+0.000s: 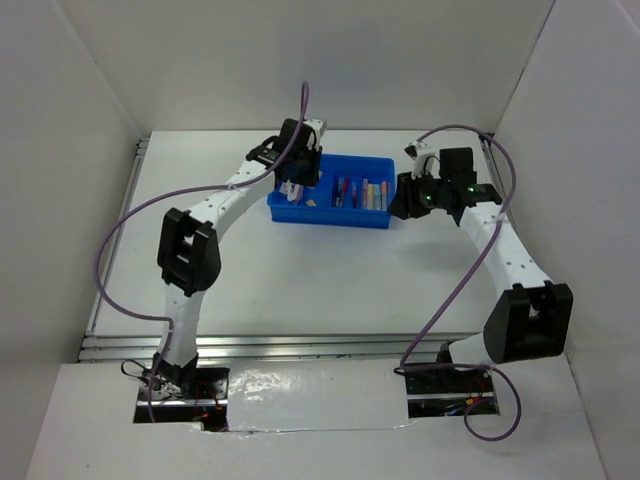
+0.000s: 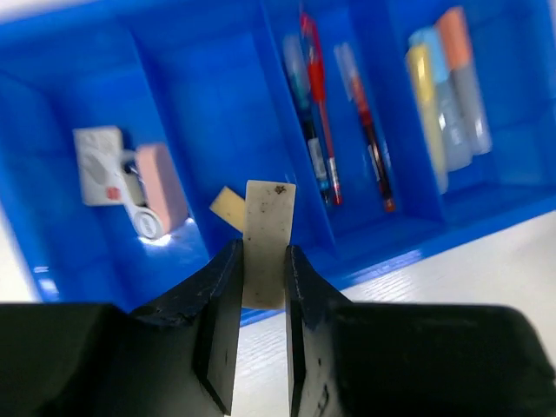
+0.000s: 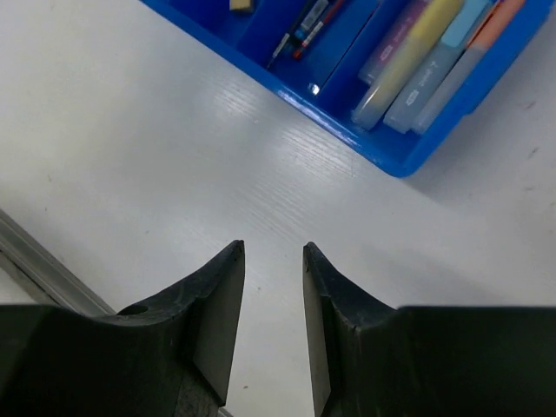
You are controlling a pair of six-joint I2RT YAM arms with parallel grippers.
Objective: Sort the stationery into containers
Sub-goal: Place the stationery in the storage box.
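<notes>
My left gripper (image 2: 261,254) is shut on a cream eraser block (image 2: 267,228) and holds it upright over the near wall of the blue tray (image 2: 408,248). From above, the left gripper (image 1: 297,188) hangs over the left end of the blue tray (image 1: 330,217). The left compartment holds a white labelled eraser (image 2: 98,165) and a pink eraser (image 2: 162,184). A tan piece (image 2: 226,208) lies beside them. Pens (image 2: 318,113) fill one middle section, markers (image 2: 447,95) the right one. My right gripper (image 3: 274,254) is open and holds nothing, over bare table beside the tray's right end (image 3: 382,155).
White walls enclose the table on three sides. A metal rail (image 1: 300,345) runs along the near edge, in front of both arm bases. Purple cables (image 1: 120,235) loop beside each arm. The right gripper (image 1: 412,198) sits just right of the tray.
</notes>
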